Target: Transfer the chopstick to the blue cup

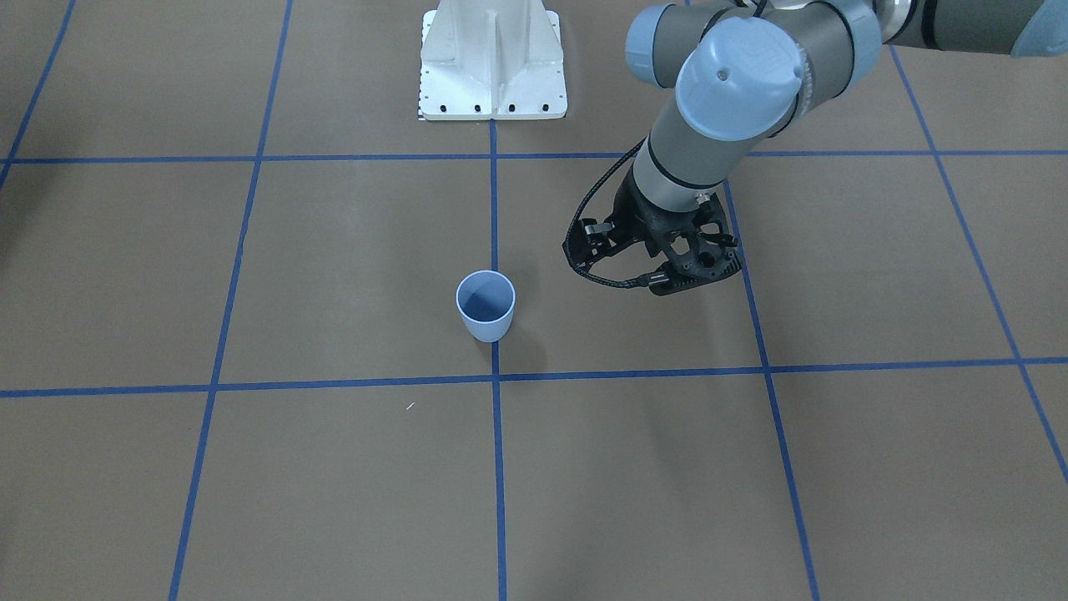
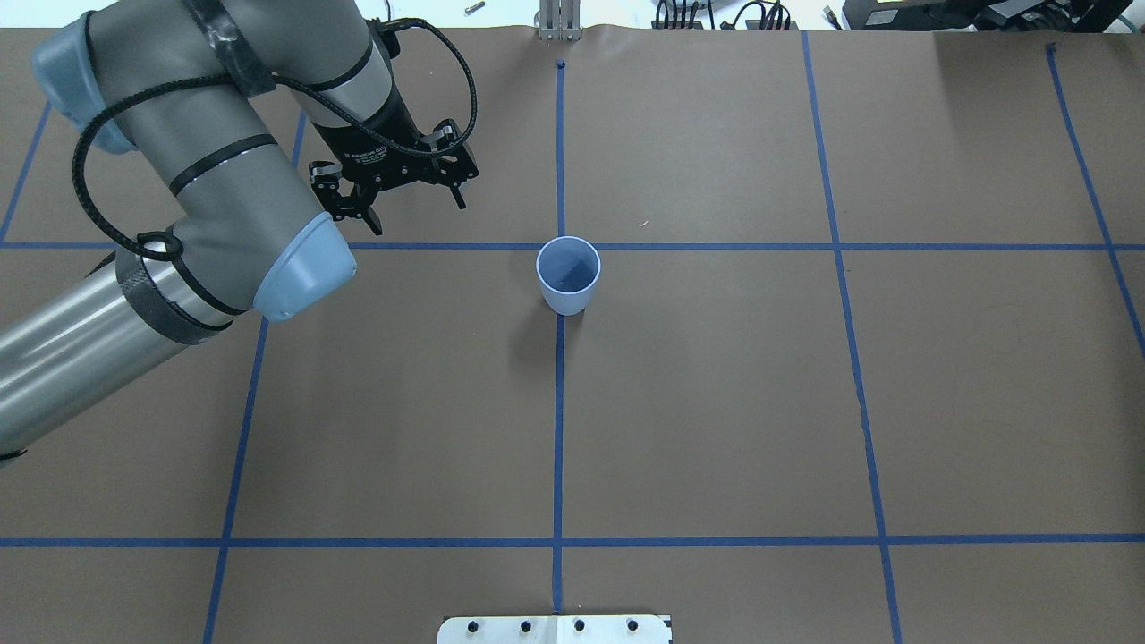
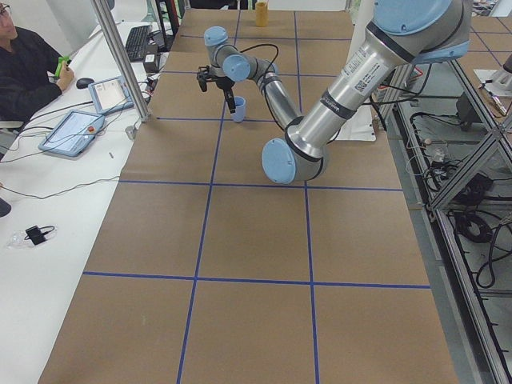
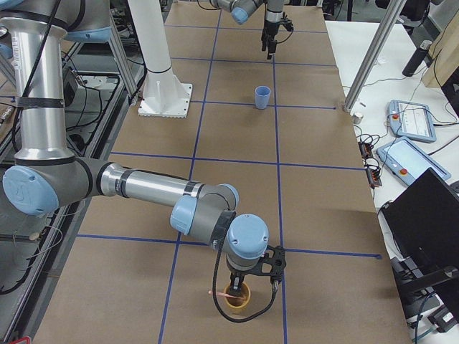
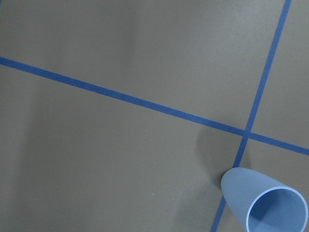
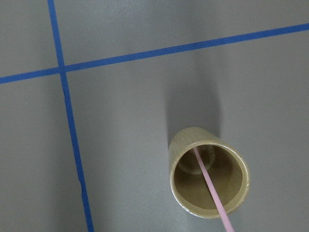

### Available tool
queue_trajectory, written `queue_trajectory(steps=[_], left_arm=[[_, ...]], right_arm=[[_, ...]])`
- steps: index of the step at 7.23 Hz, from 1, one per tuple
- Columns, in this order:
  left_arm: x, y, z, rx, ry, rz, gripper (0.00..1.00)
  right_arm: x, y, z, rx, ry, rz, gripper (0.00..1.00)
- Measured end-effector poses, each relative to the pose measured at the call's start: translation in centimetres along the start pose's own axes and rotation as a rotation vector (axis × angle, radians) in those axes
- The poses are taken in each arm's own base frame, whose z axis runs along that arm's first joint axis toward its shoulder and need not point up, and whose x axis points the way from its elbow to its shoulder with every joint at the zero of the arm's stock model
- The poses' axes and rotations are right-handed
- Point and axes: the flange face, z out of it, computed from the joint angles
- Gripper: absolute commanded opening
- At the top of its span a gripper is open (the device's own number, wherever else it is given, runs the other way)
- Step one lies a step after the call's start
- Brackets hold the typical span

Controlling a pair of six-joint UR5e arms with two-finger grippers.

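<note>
**Right wrist-mounted view: chopstick not yet lifted, blue cup empty**

Right wrist-mounted view looks straight down on the chopstick (image 6: pixel 210 186). It leans inside a tan cup (image 6: pixel 193 133), with its lower end on the cup's floor and its upper end running out past the rim. That tan cup stands near the end of the surface (image 2: pixel 716 402) on the robot's right, well apart from everything else.

The right gripper (image 4: pixel 240 285) hangs directly over the tan cup. It shows only in the exterior right view, so I cannot tell whether its jaws are spread or closed, or whether they have the stick.

The blue cup (image 2: pixel 565 302) stands upright at the middle of the surface, on the centre tape line (image 2: pixel 558 429) just beside a crossing. Its inside is bare in both the overhead and front-facing views.

The left gripper (image 2: pixel 413 204) hovers above the surface near the blue cup, on the robot's left of it. Its jaws are spread wide and hold nothing.

By my reading, nothing of the transfer is finished. The stick sits in its starting cup and the target is empty. What remains is nearly the whole job:
- take a firm hold on the stick;
- lift it clear of the tan cup;
- carry it the long way to the middle, perhaps with a hand-over to the waiting left arm;
- drop it tip-first into the blue cup.
</note>
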Motion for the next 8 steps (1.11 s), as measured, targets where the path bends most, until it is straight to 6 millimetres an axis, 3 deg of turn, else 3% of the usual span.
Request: queue_trajectory(steps=[5,7,8], left_arm=[[-2.3,1.0,-1.0,0.009,0.016,0.009,0.99],[-2.3,1.4,-1.6,0.015,0.027,0.018,0.99],[-2.3,1.4,-1.9,0.018,0.031,0.019,0.99]], right_arm=[[1.1,-0.1,0.8,-0.060,0.134,-0.159,1.00],[1.7,0.3,2.1,-0.091,0.133,-0.210,1.00],[1.9,0.3,2.9,-0.111,0.130,-0.237,0.95]])
